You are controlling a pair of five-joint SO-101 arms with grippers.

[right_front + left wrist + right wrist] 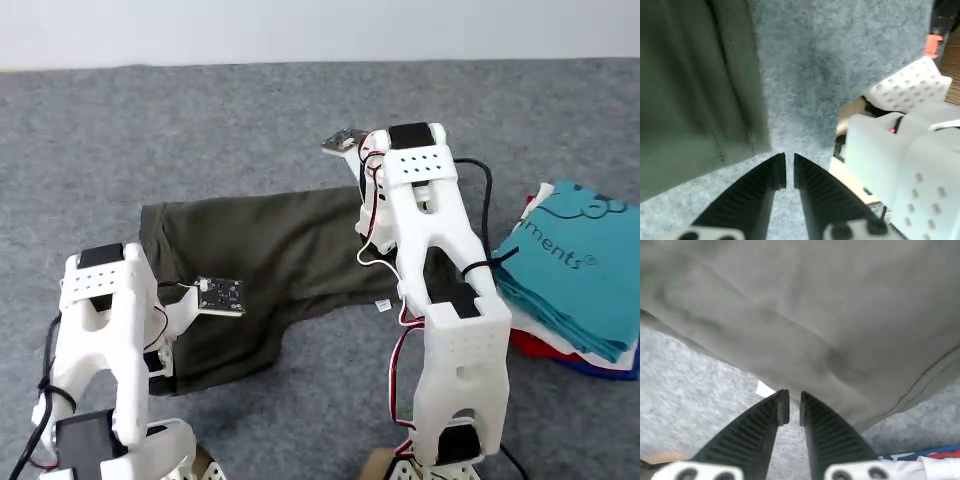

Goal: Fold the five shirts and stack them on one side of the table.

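Note:
An olive green shirt (270, 260) lies spread and partly folded on the grey felt table (200, 120), left of centre. My left gripper (790, 162) is slightly open with nothing in it, low over bare felt just beside the shirt's stitched hem (747, 115). My right gripper (789, 399) is shut and holds nothing, hovering at the edge of the olive shirt (815, 305) near its small white label (765, 388). A stack of folded shirts (570, 290) with a teal shirt (560, 250) on top sits at the table's right side.
The left arm (100, 320) stands at the front left and the right arm (450, 320) at the front centre-right, close to the stack. The left arm's white base (905, 150) appears in the left wrist view. Bare felt stretches along the back.

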